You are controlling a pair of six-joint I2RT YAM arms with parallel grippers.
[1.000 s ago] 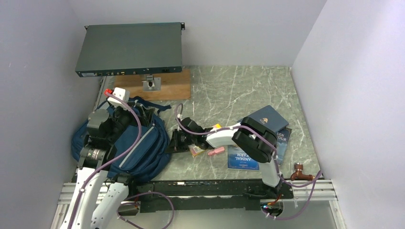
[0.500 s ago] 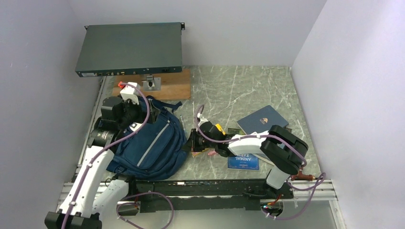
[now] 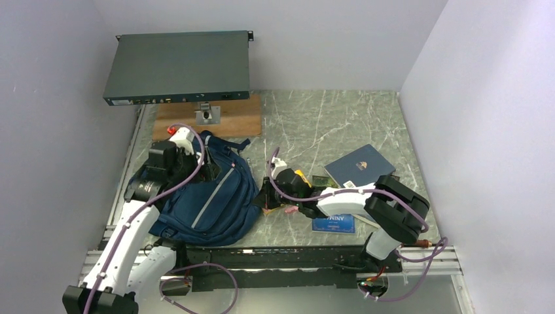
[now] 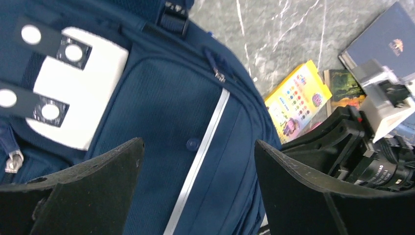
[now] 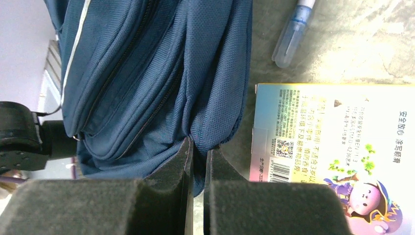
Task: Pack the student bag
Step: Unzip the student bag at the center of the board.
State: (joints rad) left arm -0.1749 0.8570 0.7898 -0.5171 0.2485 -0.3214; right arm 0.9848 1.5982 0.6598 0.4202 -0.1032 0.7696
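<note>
meanwhile, the student bag [image 3: 209,199] lies on the left half of the bench [image 3: 327,124], drawn rightward from where it sat a second ago under the left arm, so that its flank is now just beside the scattered stationery. the right end effector [image 5: 199,147] is pressed nearly together on a fold of the bag's navy fabric, and that arm's elbow has swung out toward the near right corner. the left end effector [image 4: 198,144] hangs spread wide over the front pocket, gripping nothing, having shifted toward the bag's far end. the drag appears to put the bag within easy reach of the items, though its zips look closed and nothing seems packed yet. only the right wrist view shows the pinch itself, along with a clear pen [image 5: 292,36] near the yellow box of colours [image 5: 337,137]; from above, the arm hides that contact. the left wrist view alone gives the white-grey patch [image 4: 83,93] and the grey stripe [image 4: 215,112]. the overhead view also takes in the blue paperback [image 3: 334,222] waiting at the right.
</note>
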